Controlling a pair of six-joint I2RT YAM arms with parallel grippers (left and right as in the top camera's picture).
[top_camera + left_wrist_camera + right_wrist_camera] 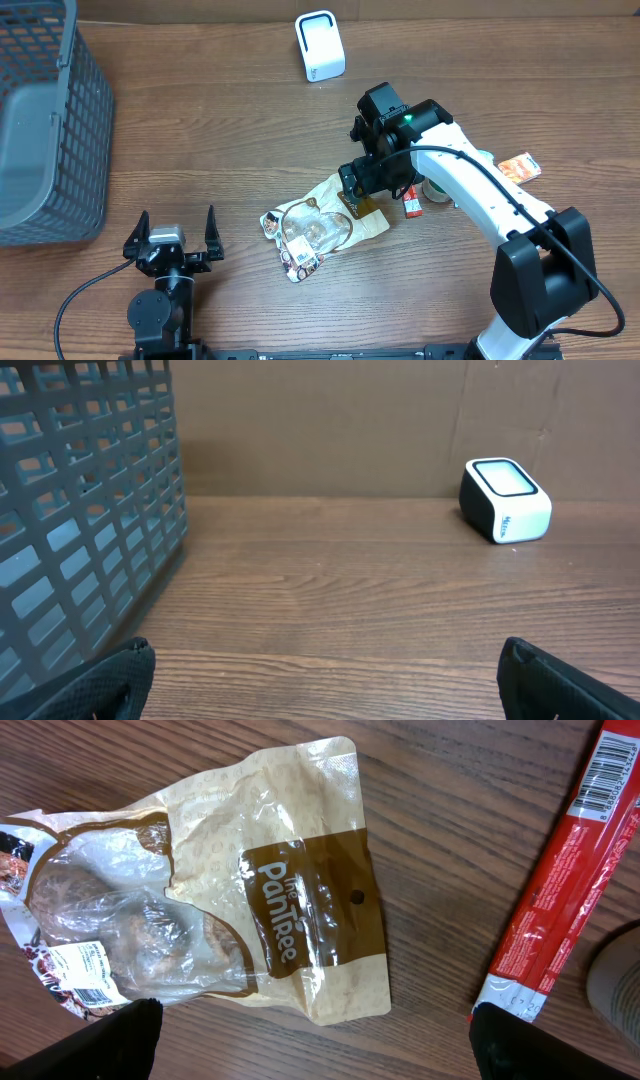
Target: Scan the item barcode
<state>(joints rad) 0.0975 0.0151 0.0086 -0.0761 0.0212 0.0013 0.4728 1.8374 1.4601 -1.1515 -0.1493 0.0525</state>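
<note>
PanTree bread bag (320, 225) lies flat mid-table (200, 130), long axis slanting front-left to back-right. Its brown header end sits directly under the right gripper (372, 178), jaws wide apart, empty. Barcode scanner (320, 46) stands at the far edge. Left gripper (176, 228) is well apart, also spread, empty.

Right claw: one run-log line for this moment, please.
right claw open | above snack bag | nothing held | left claw open, empty | white scanner untouched
</note>
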